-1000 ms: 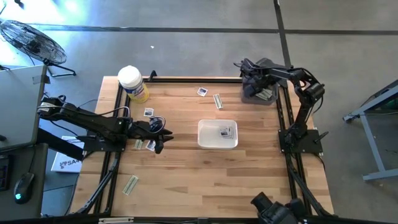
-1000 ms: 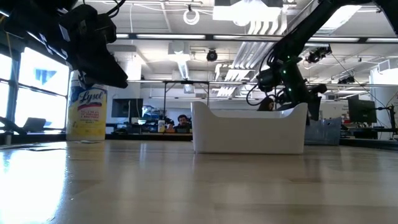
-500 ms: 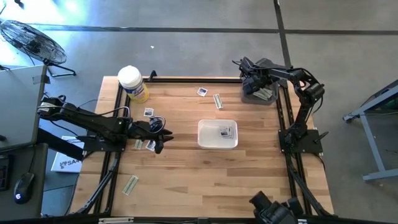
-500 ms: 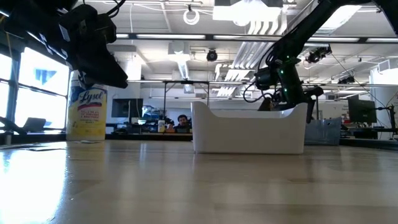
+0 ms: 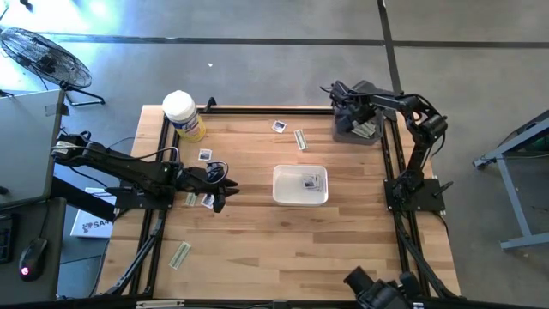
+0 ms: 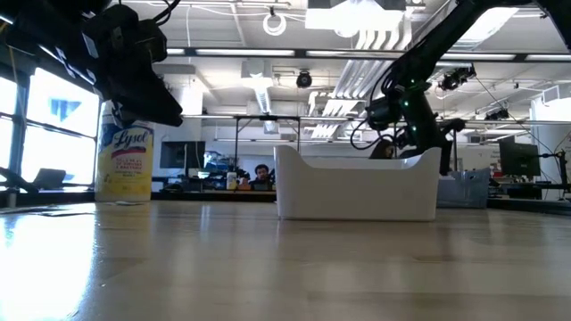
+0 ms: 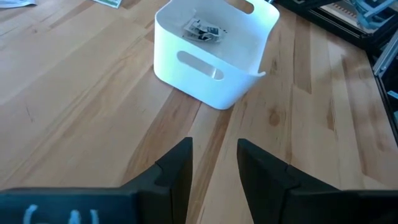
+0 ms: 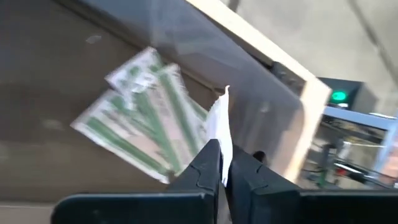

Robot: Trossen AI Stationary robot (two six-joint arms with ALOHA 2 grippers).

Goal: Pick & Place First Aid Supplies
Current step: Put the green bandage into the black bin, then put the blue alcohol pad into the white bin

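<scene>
— Butcher-block table [image 5: 266, 240] under a wide workshop hall, ceiling pipes and lights showing in the low view. What's the right gripper [image 8: 225, 163] doing?

— Its two dark fingers [image 8: 205, 165] are pressed together on the edge of a thin white packet [image 8: 221, 124], which stands up between them. Just past it lies a fan of green-striped strip packets [image 8: 146, 118] on the floor of a grey bin [image 5: 358, 127], which sits at the table's 1 o'clock corner.

— And from above?

— The right gripper [image 5: 343, 101] is down inside that bin; whether the packet has left the pile I can't tell.

— Other arm?

— The left gripper [image 5: 221, 194] waits at the table's 9 o'clock side, fingers [image 7: 177, 171] apart with nothing between them, pointing at the white tray [image 7: 211, 53].

— Where are the supplies?

— A few packets [image 7: 202, 30] lie in the tray [image 5: 299, 185] at the table's centre. Loose ones: a square packet [image 5: 279, 126] and a strip [image 5: 301, 139] at 12 o'clock from the tray, a square [image 5: 205, 155] and two more [image 5: 199, 199] near the left gripper, a strip [image 5: 179, 255] at 8 o'clock.

— Anything else?

— A yellow Lysol canister [image 5: 184, 115] with a white lid at the 11 o'clock corner, and a floor fan [image 5: 43, 60] beyond it.
</scene>
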